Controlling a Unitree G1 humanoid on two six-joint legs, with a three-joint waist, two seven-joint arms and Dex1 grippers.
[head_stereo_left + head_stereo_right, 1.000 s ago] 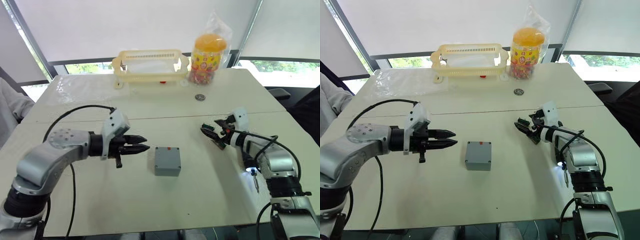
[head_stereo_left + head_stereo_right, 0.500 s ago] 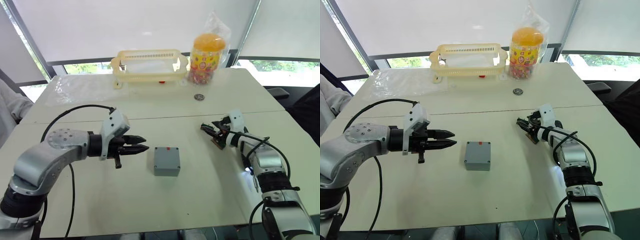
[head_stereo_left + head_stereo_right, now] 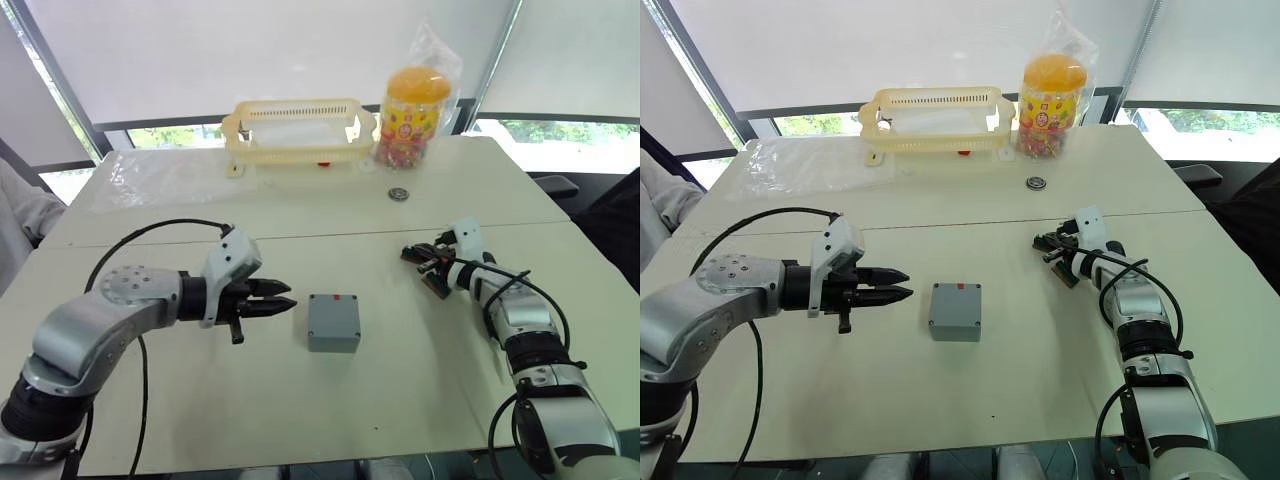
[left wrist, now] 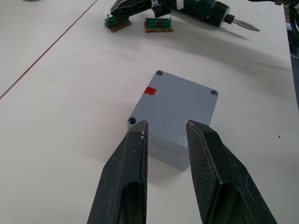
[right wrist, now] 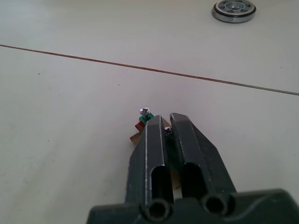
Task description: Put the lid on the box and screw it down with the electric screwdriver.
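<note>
The grey box (image 3: pixel 334 322) with its lid (image 4: pixel 174 105) on sits mid-surface (image 3: pixel 300 400). The left gripper (image 3: pixel 283 301), released, hovers just beside it. The right gripper (image 5: pixel 167 131) looks clenched over a green-brown screw strip (image 5: pixel 145 119), the electric screwdriver (image 4: pixel 205 11) near. Farther back stand a basket (image 3: pixel 300 130) and a candy jar (image 3: pixel 412 115).

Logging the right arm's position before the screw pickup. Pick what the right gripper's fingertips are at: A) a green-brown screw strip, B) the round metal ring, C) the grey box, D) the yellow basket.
A: the right gripper has its fingertips at a small green-brown screw strip, apart from the grey box.
</note>
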